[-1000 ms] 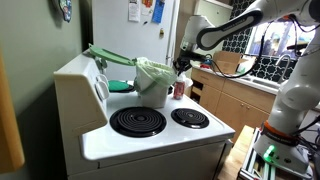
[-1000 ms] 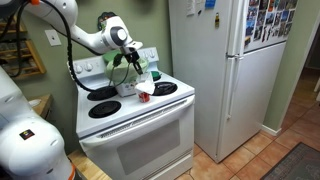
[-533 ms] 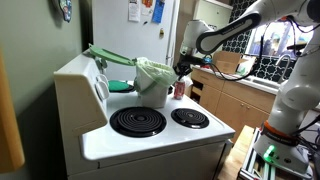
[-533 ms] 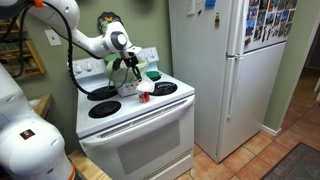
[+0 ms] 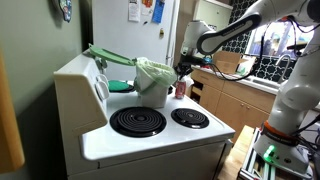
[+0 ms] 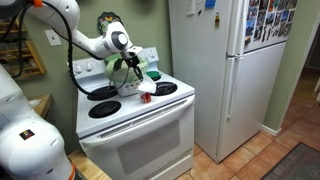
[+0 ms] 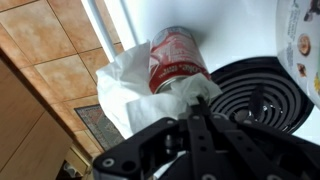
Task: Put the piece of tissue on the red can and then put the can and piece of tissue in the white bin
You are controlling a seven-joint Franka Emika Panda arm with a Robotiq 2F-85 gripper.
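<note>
The red can (image 7: pixel 176 58) stands near the edge of the white stove top, with the piece of tissue (image 7: pixel 126 88) draped over it and down its side. In both exterior views the can (image 5: pixel 179 89) (image 6: pixel 143 96) is beside the white bin (image 5: pixel 153 82) (image 6: pixel 127 84) with its crinkled pale liner. My gripper (image 7: pixel 200 104) hangs just above the can (image 5: pixel 182 70) (image 6: pixel 135 72). Its fingers are pressed together and their tips pinch a fold of the tissue.
Black coil burners (image 5: pixel 137 121) (image 7: pixel 252 88) lie on the stove top (image 5: pixel 150 135). A green flat tray-like thing (image 5: pixel 110 56) rests behind the bin. A fridge (image 6: pixel 220 70) stands beside the stove. Past the stove edge is tiled floor (image 7: pixel 50 60).
</note>
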